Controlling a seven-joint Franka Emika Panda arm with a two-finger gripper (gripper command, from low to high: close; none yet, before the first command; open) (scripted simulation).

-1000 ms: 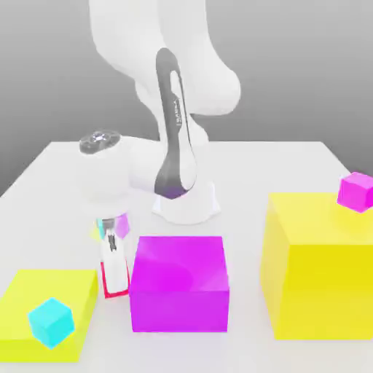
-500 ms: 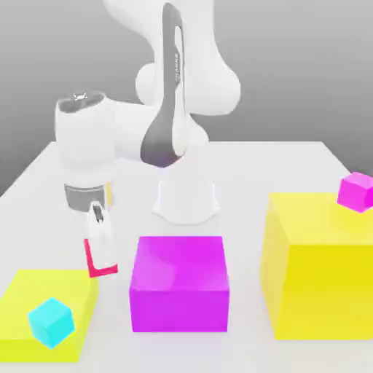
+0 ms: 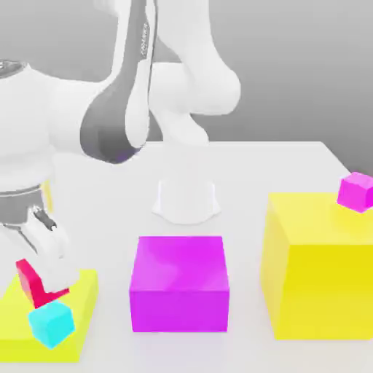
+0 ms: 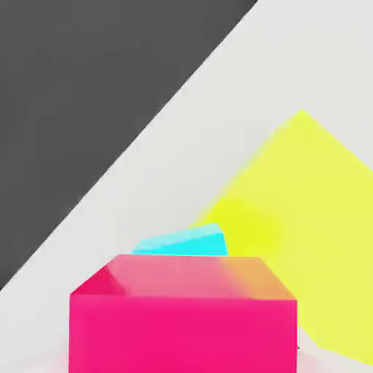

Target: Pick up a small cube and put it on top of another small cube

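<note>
The fingers [image 3: 45,251] are seen at the red cube [image 3: 34,284], grip uncertain. It should be centred squarely over the cyan cube [image 3: 51,323], then released.

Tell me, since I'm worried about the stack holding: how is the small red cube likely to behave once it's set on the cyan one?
The small red cube looks rigid with flat faces, so it probably won't roll. It hangs tilted by the gripper, so it may land on an edge and tip. The cyan cube is about equally small, leaving little margin: an off-centre drop could slide off onto the yellow block.
</note>
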